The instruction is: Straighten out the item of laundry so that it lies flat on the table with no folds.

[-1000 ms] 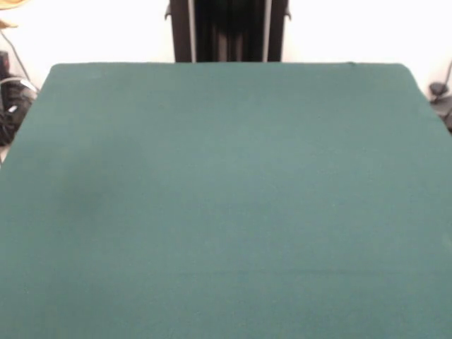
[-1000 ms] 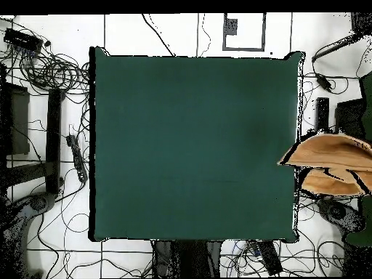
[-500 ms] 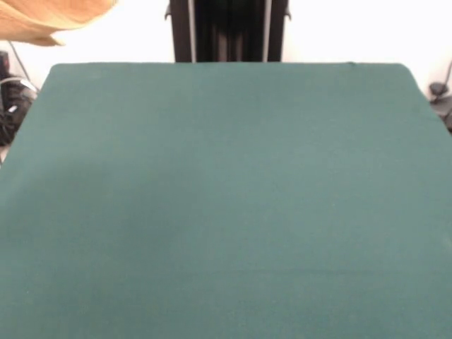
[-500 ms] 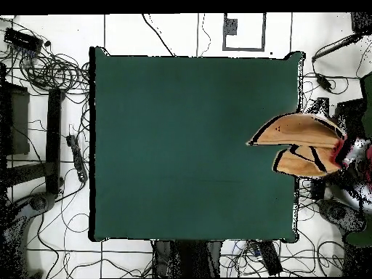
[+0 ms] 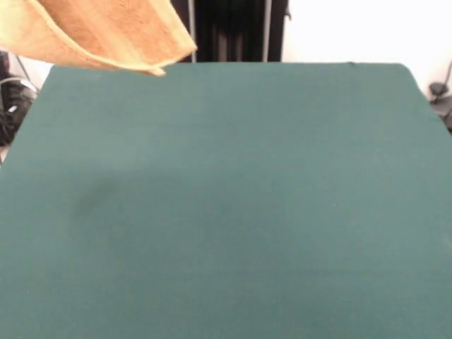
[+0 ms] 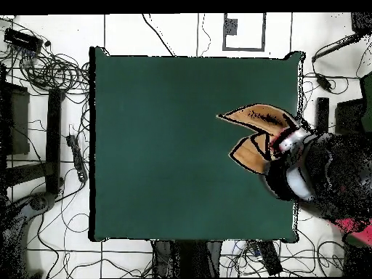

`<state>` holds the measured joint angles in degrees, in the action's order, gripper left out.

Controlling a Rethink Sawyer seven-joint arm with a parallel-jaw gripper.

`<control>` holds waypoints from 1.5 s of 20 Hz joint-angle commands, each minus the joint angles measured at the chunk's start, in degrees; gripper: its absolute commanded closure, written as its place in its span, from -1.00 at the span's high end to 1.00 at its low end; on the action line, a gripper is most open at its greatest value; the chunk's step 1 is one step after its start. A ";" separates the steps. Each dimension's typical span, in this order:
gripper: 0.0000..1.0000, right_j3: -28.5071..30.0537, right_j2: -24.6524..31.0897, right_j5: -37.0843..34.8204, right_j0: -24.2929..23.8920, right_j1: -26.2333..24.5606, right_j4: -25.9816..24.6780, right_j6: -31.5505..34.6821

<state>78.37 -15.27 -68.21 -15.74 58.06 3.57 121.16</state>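
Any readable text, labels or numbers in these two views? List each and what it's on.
None readable.
Towel: no label or print showing.
Table: plain green top, no markings.
Framed grey rectangle on the floor past the table's edge in the overhead view: nothing legible on it.

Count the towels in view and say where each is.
1. The towel is above the table, at the front view's upper left corner; in the overhead view, in the robot's gripper.
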 commanded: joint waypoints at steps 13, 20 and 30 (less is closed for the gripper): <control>-1.00 23.87 -4.91 15.23 8.80 1.03 4.97 29.22; -1.00 28.52 -5.95 23.24 10.80 -4.58 8.00 40.36; -1.00 17.02 -20.93 6.96 16.66 -10.21 15.25 65.33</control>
<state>95.37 -28.93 -48.28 -2.12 51.26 14.48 155.29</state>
